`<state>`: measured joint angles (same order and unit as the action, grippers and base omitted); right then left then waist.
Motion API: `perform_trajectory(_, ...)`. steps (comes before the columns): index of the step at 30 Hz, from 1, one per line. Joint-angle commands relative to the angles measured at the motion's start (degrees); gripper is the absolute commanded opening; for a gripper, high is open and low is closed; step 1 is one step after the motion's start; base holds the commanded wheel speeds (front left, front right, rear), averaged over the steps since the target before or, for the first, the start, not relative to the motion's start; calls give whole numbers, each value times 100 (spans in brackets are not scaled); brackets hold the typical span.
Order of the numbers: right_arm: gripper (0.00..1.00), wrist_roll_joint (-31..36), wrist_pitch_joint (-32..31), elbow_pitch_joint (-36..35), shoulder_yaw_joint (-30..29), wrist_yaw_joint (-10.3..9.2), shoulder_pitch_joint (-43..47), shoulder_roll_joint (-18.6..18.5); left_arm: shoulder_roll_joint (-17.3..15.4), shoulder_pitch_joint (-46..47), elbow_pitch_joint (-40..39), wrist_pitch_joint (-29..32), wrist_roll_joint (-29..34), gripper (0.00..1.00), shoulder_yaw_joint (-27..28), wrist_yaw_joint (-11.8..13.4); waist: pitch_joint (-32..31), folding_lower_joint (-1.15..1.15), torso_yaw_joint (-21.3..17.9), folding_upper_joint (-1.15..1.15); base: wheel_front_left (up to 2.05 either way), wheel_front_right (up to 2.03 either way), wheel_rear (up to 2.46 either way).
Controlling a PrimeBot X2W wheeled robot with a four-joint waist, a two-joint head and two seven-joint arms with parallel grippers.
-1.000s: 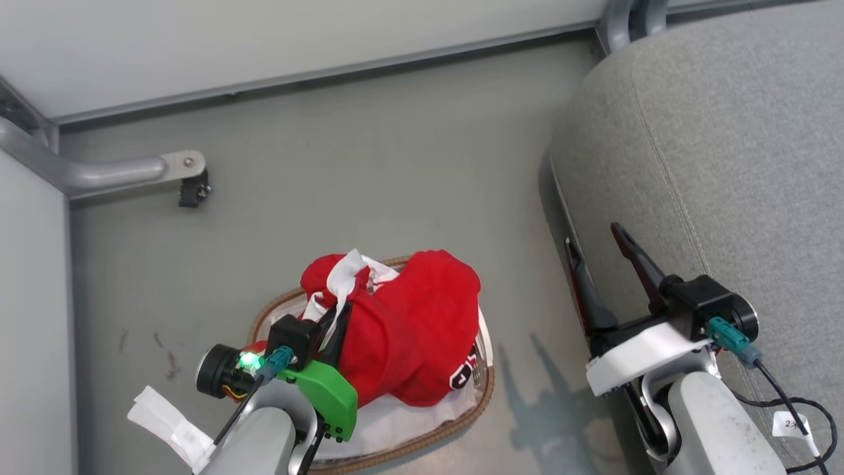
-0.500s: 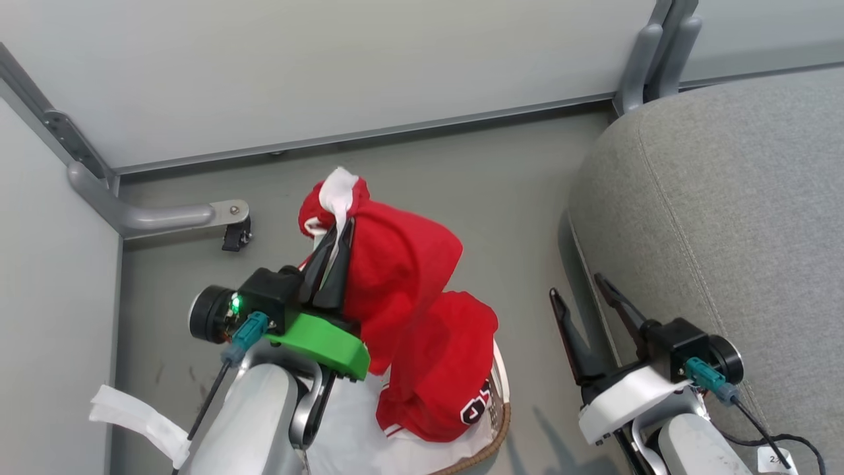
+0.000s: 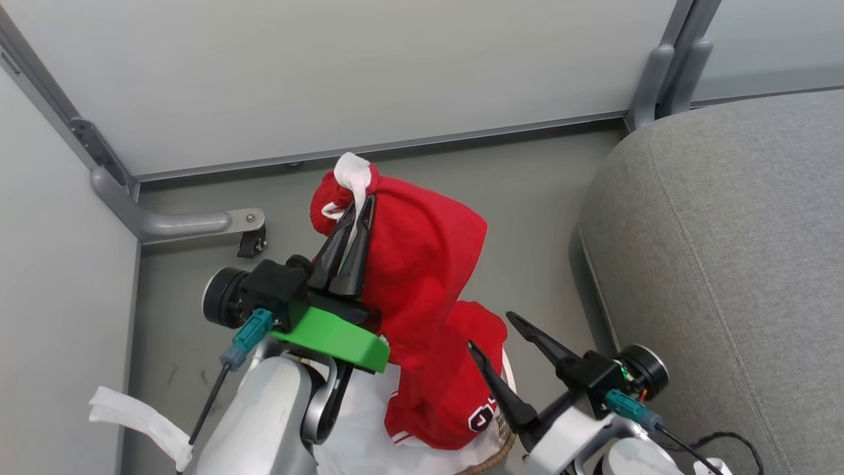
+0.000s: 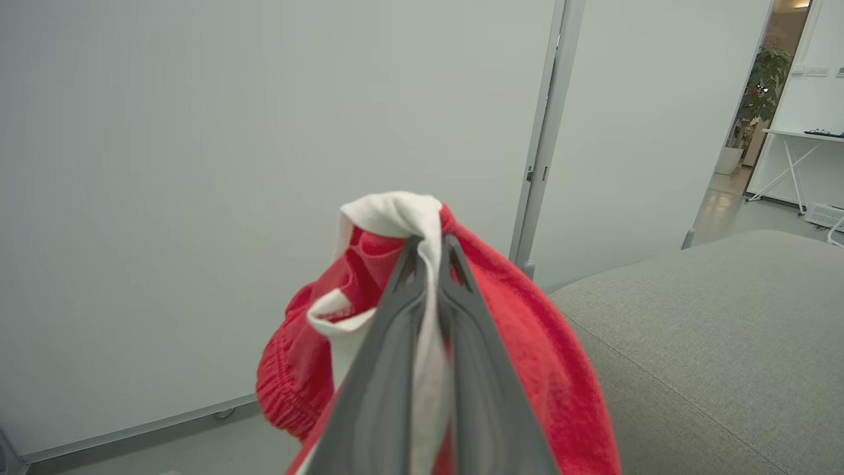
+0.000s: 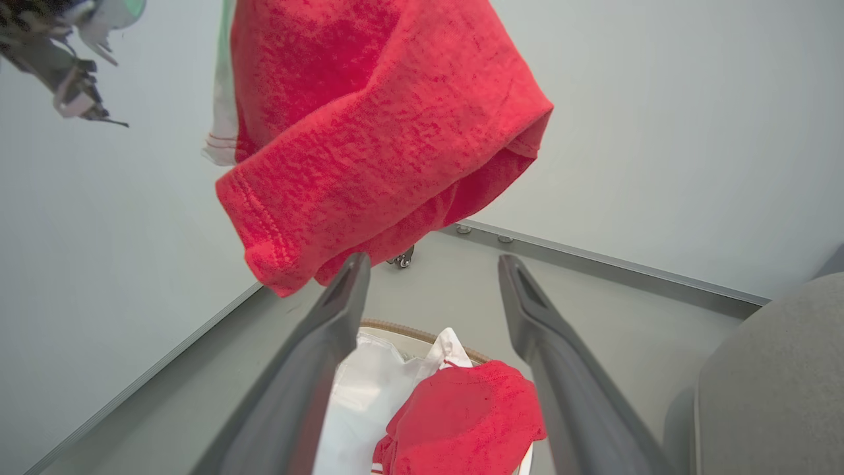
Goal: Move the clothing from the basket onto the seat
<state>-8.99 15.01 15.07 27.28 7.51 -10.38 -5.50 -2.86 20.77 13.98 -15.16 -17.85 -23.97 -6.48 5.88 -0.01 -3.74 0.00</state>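
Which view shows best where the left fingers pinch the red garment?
Left wrist view: the left gripper pinches the clothing by its white trim, close up. Head view shows that pinch smaller; right wrist view shows the garment's hanging hem.

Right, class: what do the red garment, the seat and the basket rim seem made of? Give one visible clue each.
Red garment: soft knit, probably cotton fleece; matte, fuzzy nap, stitched hem.
Seat: grey woven upholstery; coarse matte weave, stitched seams.
Basket rim: brown braided look, fibre or plastic, unclear.
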Motion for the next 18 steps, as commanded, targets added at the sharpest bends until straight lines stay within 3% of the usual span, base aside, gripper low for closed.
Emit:
perform_trajectory(1, 100, -103, 26, -37, 73, -4, -113, 7, -9, -5, -26, 1, -30, 0, -13, 40, 25, 1, 31, 0, 0, 0, 0)
perform_trajectory(12, 100, -436, 25, 42, 428, -4, -737, 199, -8, 84, -11, 1, -71, 0, -337, 32, 116, 1, 203, 0, 0, 0, 0)
perform_trajectory(18, 100, -215, 20, 643, 183, -4, -1018, 248, -8, 166, -32, 1, -123, 0, -585, 18, 164, 1, 349, 0, 0, 0, 0)
